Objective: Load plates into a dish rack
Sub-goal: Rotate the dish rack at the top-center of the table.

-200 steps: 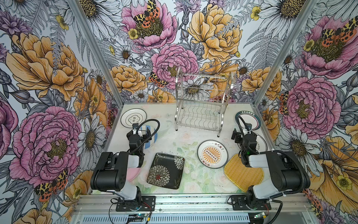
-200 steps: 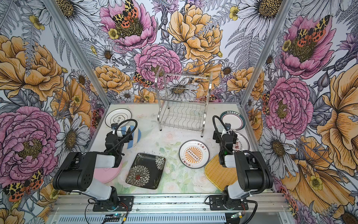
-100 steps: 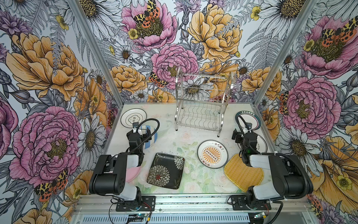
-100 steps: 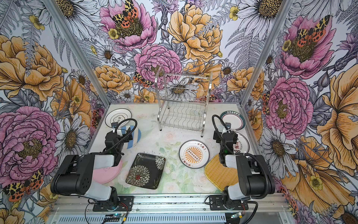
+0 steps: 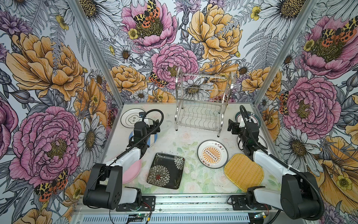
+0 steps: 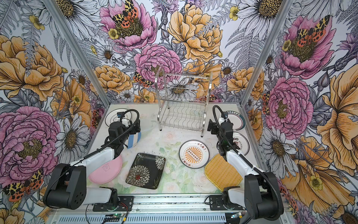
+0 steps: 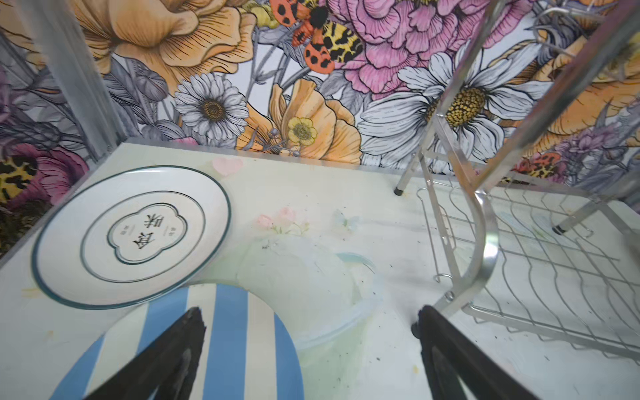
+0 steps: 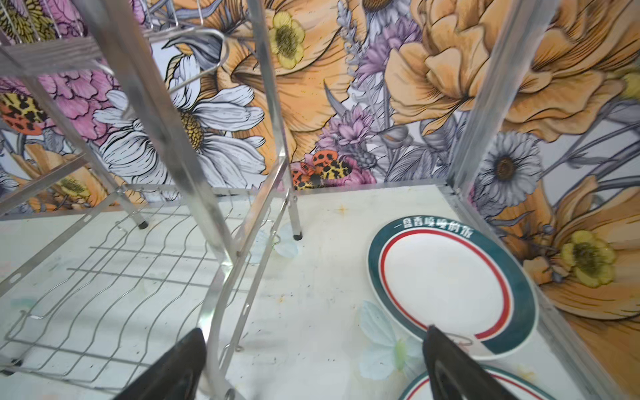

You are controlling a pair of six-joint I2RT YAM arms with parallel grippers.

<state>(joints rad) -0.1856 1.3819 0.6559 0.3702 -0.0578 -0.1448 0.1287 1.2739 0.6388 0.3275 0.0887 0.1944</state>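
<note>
The steel wire dish rack (image 5: 201, 104) stands empty at the back middle. Plates lie flat around it: white ringed (image 5: 131, 118), blue-striped (image 5: 153, 138), pink (image 5: 133, 170), black floral square (image 5: 165, 170), orange sunburst (image 5: 212, 154), yellow woven (image 5: 244, 172), teal-rimmed (image 5: 255, 121). My left gripper (image 7: 310, 311) hangs open over the far edge of the blue-striped plate (image 7: 225, 339), left of the rack's front leg. Between the rack (image 8: 214, 242) and the teal-rimmed plate (image 8: 450, 277), my right gripper (image 8: 315, 330) is open and holds nothing.
A further rimmed white plate (image 6: 239, 142) lies partly under the right arm, near the right wall. Flowered walls close the table on three sides. The rack's front legs (image 7: 485, 249) stand close to both grippers.
Both arms have reached a little farther toward the back of the table, nearer the rack's sides. Both grippers stay open, and no plate has moved.
</note>
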